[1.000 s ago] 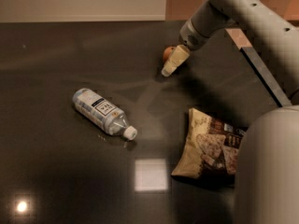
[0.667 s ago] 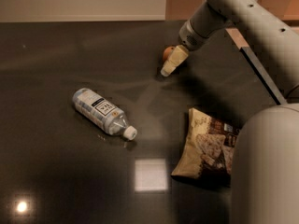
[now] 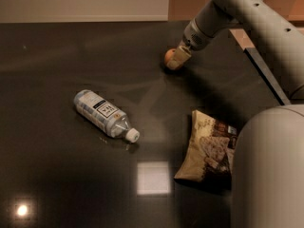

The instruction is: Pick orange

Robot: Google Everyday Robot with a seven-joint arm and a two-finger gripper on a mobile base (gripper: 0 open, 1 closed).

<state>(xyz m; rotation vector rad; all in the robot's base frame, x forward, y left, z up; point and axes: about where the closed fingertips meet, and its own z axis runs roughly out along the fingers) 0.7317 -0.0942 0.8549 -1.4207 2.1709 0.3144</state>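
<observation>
The orange [image 3: 168, 56] is a small round fruit lying on the dark tabletop [image 3: 71, 46] at the back, right of centre. My gripper [image 3: 177, 59] reaches down from the upper right and rests right against the orange's right side, hiding part of it. The grey arm [image 3: 256, 18] runs from the gripper to the top right corner.
A plastic water bottle [image 3: 103, 114] lies on its side left of centre, cap pointing to the lower right. A snack bag [image 3: 206, 146] lies at the lower right. My grey robot body [image 3: 268, 170] fills the bottom right corner. The table's right edge [image 3: 266, 75] runs behind the arm.
My gripper has moved slightly away from the camera and closed in on the orange, now covering less of it. The bottle and the bag have not moved.
</observation>
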